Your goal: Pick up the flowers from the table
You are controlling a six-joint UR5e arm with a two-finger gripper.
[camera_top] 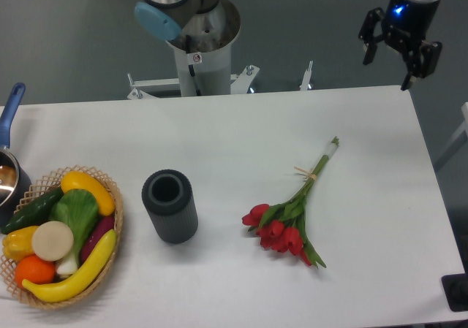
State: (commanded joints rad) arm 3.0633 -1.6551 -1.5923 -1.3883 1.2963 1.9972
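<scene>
Flowers (292, 218) lie diagonal on worktop (219, 131), stems toward far right corner. Tool (398, 52) open, empty.

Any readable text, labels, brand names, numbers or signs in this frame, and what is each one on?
No text can be read anywhere.
Small red and white sticker on the robot's grey base column: too small and blurred to read.
The flowers, vase, basket and gripper show no print.

The gripper (388, 59) hangs in the upper right of the frame, fingers spread apart and empty; the arm's base (196, 28) stands at top centre.
</scene>
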